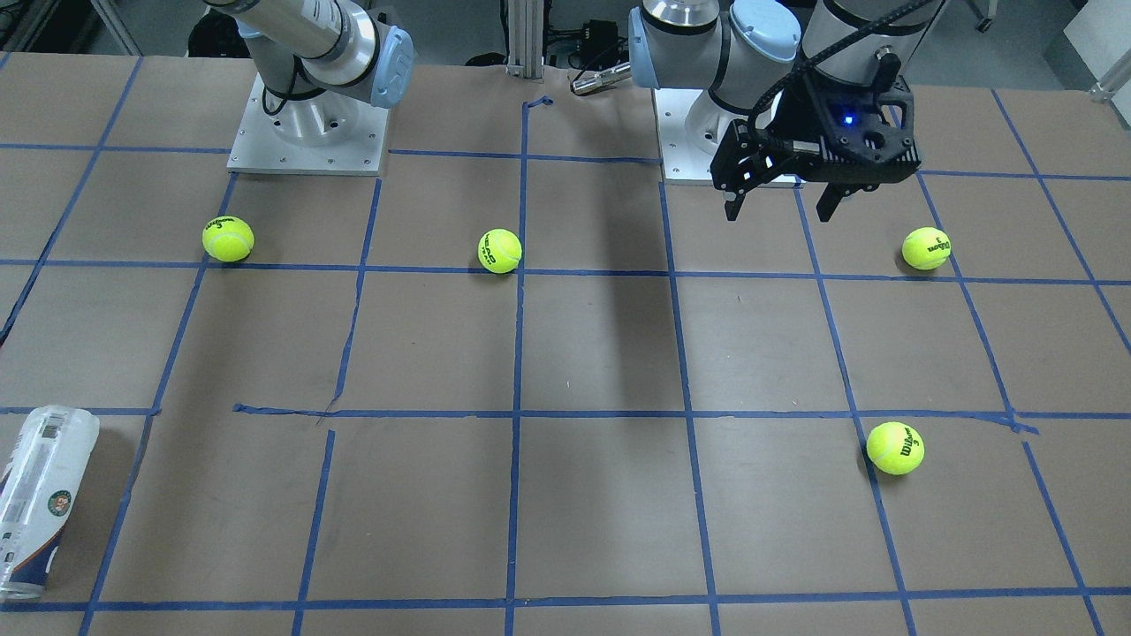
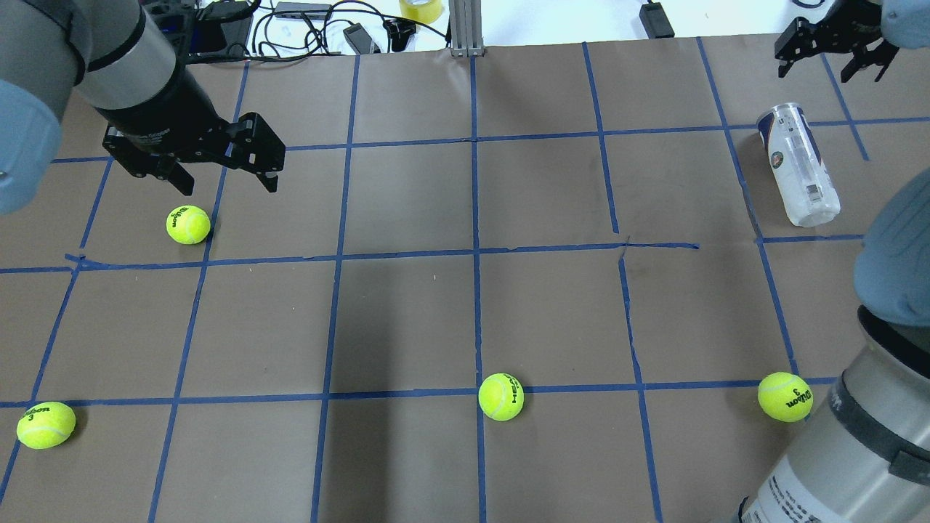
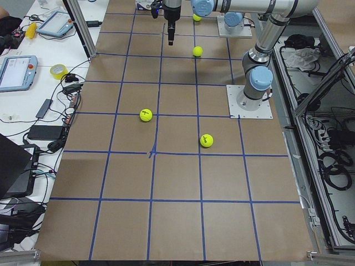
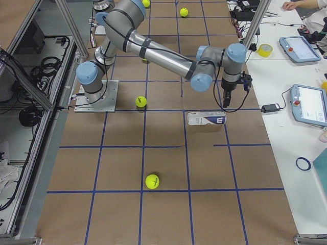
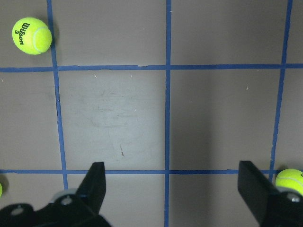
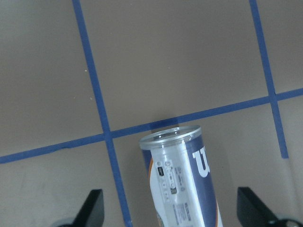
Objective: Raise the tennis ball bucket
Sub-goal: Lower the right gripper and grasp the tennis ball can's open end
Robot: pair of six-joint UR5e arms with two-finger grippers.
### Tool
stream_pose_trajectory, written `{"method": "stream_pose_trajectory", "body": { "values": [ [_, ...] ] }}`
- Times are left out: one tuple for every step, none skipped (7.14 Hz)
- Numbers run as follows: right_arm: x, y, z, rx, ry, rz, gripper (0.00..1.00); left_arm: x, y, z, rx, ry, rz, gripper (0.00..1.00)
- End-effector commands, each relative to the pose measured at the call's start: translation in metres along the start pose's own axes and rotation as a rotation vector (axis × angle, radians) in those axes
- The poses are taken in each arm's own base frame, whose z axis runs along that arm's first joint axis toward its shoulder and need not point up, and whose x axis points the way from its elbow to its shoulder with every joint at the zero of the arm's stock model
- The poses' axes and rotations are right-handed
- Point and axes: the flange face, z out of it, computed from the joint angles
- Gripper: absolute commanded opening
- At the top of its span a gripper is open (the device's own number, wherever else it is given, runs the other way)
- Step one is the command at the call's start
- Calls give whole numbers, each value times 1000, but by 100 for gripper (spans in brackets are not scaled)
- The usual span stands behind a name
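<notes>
While the tennis ball bucket (image 2: 798, 165) lies on its side on the brown, blue-taped table (image 2: 407, 319), neither arm touches it. The bucket is a clear can with a white and navy label. It rests on the robot's right side of the table, near the edge away from the robot's base.

The right arm stretches out low from its base, bends at the elbow, and turns its wrist straight down. The right gripper (image 2: 814, 71) hangs in the air just beyond the bucket's far end, pointing at the table. Its two fingers are spread wide. In the right wrist view, the bucket's rimmed end shows between them and lower down, apart from both.

The left arm is well apart from the bucket, on the opposite side of the table. Its forearm slopes down and its wrist also points down. The left gripper (image 2: 227, 183) hovers above the table with its fingers spread wide and nothing between them.

Four yellow-green tennis balls lie loose on the table. One ball (image 2: 785, 396) sits nearest the bucket, on the robot's side of it. Another ball (image 2: 500, 396) lies farther from the bucket, near the table's middle line. A third ball (image 2: 188, 224) rests far across from the bucket, well below and away from the left gripper. The fourth ball (image 2: 46, 425) lies farthest from the bucket.
</notes>
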Motion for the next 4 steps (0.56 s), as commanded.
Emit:
{"method": "stream_pose_trajectory", "body": {
  "values": [
    [18, -11, 59, -13, -31, -60, 100, 0, 0, 0, 0, -1, -1, 100],
    [27, -11, 86, -30, -50, -66, 100, 0, 0, 0, 0, 0, 1, 100],
    [35, -11, 98, -32, -69, -85, 100, 0, 0, -1, 2, 0, 1, 100],
    [36, -9, 102, -41, -73, -91, 100, 0, 0, -1, 2, -1, -1, 100]
  ]
}}
